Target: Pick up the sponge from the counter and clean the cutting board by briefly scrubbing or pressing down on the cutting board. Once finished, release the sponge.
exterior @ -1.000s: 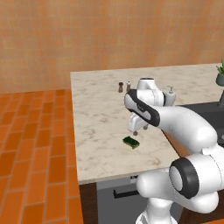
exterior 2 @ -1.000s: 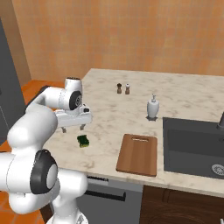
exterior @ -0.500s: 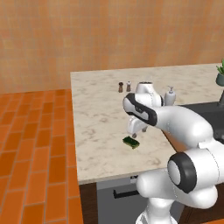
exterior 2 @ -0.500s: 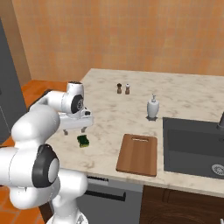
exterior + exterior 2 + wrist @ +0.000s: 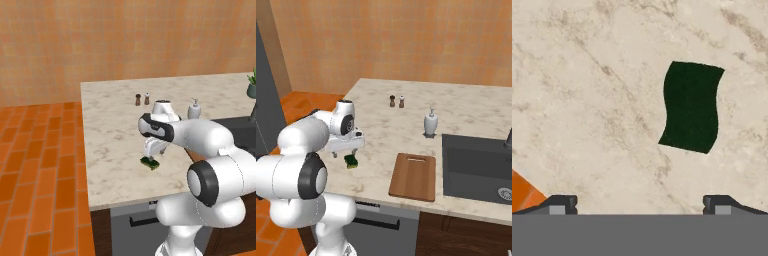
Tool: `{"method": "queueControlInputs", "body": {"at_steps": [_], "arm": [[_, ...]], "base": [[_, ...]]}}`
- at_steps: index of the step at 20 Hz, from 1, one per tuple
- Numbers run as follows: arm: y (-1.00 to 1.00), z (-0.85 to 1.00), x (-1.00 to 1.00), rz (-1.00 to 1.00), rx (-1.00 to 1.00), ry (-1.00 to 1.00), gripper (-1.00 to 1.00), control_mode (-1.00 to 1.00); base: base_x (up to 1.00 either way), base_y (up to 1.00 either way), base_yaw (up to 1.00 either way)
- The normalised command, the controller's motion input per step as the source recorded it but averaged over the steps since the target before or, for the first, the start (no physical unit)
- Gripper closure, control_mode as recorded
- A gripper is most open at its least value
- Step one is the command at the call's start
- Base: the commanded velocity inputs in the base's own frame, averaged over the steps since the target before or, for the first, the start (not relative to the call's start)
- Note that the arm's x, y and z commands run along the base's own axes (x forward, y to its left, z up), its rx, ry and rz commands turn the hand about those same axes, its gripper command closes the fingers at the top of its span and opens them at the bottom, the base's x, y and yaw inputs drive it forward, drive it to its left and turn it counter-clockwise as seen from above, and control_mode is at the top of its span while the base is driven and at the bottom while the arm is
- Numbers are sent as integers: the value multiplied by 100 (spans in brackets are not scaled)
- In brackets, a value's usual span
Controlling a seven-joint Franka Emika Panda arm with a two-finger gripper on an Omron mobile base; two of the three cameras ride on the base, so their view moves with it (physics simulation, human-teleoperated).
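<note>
The gripper (image 5: 344, 153) hangs low over the near left part of the tabletop (image 5: 466, 107), its jaws spread wide and grasping nothing. In the hand view the two fingertips (image 5: 559, 204) stand far apart at the bottom edge, and the sponge (image 5: 691, 106) lies ahead of them on the marble, off toward the right-hand tip rather than centred between the two.

From the right base view the sponge (image 5: 350, 161) rests flat on the tabletop just under and beside the gripper (whether a finger touches it cannot be told). From the left base view the sponge (image 5: 149, 163) sits close to the front edge, directly below the gripper (image 5: 152, 151).

So the task appears to be at its very start: the pickup is not yet done. Left to do are closing on the sponge, lifting it, carrying it right to the board (image 5: 413, 176), pressing or scrubbing there, and letting go. The board lies bare near the front edge, well apart from the sponge, next to the sink (image 5: 476, 167).

Farther back stand a soap bottle (image 5: 430, 122) and two shakers (image 5: 396, 101), clear of the likely path.
</note>
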Motion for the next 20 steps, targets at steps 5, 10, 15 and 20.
{"method": "queueControlInputs", "body": {"at_steps": [5, 10, 15, 20], "arm": [[5, -20, 12, 0, 0, 0, -100, -100], [5, -15, 0, -1, 0, 0, -100, -100], [0, -14, 0, -3, 0, 0, -100, -100], [0, -11, 6, -2, 0, -2, -100, -100]], "base": [[0, 0, 0], [0, 0, 0], [0, 0, 0], [0, 0, 0]]}}
